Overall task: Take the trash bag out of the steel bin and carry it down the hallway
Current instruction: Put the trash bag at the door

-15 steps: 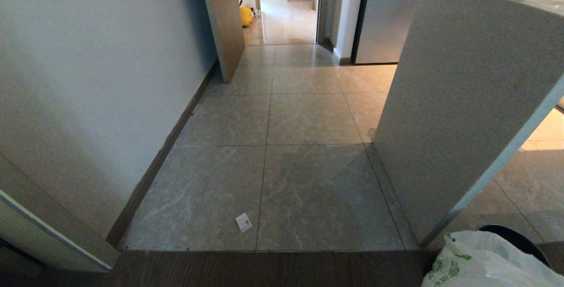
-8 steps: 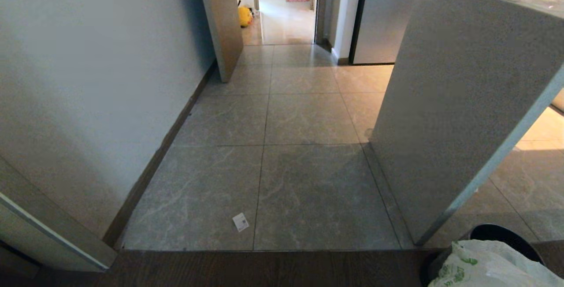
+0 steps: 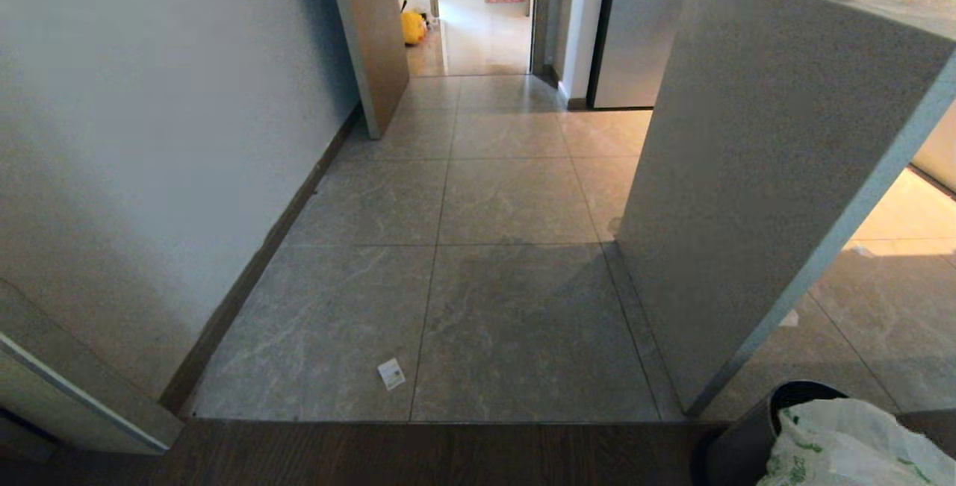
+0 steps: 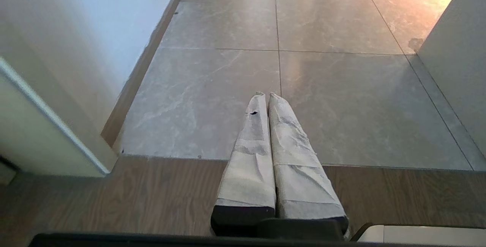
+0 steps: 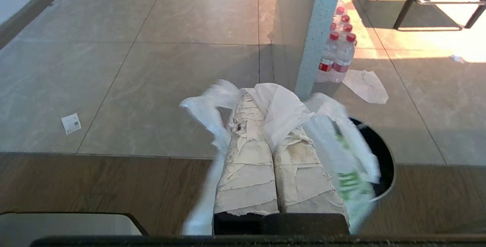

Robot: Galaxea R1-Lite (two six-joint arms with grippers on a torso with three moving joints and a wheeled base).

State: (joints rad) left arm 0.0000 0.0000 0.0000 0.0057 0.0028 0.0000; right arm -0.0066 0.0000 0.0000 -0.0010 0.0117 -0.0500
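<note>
Grey-tiled floor [image 3: 508, 322], wood strip [image 3: 373, 456]

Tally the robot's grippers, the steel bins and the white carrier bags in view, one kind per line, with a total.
Grippers: 2 (left gripper shut on nothing; right gripper shut on the trash bag)
Steel bin: 1
Trash bag: 1
Total: 4
</note>
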